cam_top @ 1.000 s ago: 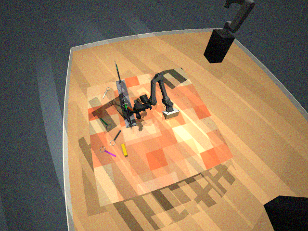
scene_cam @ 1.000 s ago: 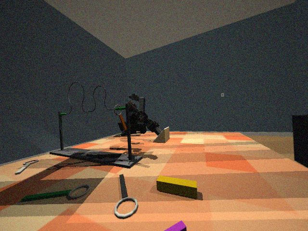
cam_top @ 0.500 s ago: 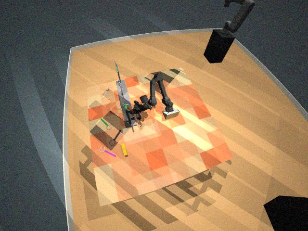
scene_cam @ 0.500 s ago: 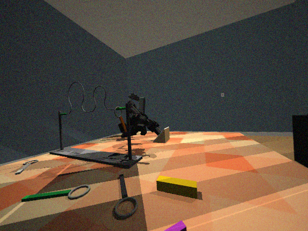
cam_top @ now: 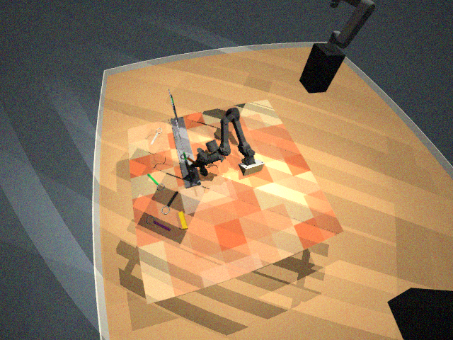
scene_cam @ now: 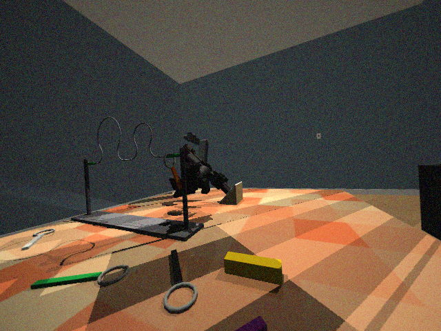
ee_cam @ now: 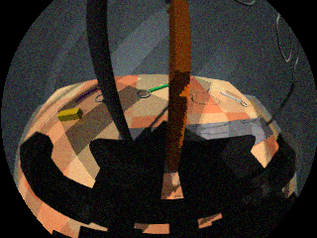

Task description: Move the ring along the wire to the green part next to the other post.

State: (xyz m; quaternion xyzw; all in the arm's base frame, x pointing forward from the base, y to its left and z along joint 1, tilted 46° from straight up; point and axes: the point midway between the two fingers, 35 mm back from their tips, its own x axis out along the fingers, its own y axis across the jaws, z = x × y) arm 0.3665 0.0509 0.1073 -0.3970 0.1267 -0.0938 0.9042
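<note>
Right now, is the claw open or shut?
Shut: the claw has its dark fingers against both sides of the orange handle.
</note>
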